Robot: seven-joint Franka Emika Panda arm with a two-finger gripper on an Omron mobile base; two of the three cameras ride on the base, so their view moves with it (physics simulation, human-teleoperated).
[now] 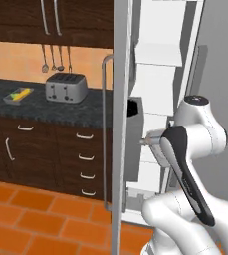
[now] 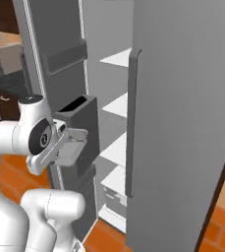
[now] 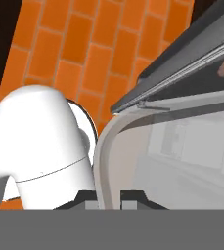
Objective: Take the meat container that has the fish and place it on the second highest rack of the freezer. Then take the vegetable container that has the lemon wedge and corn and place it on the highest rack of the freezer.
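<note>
The gripper (image 3: 108,197) is clenched beside the freezer door's dark bin. The freezer (image 2: 182,123) stands open, white racks (image 2: 119,106) far right. The vegetable tray (image 1: 18,94) lies well left on the counter (image 1: 36,107).

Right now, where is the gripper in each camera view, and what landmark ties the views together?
Left base view: the gripper is right of centre, just right of the edge-on open freezer door.
Right base view: the gripper is left of centre, beside the door's dark bin.
Hand view: the gripper is at bottom centre.
Shared landmark: the orange tile floor.
</note>
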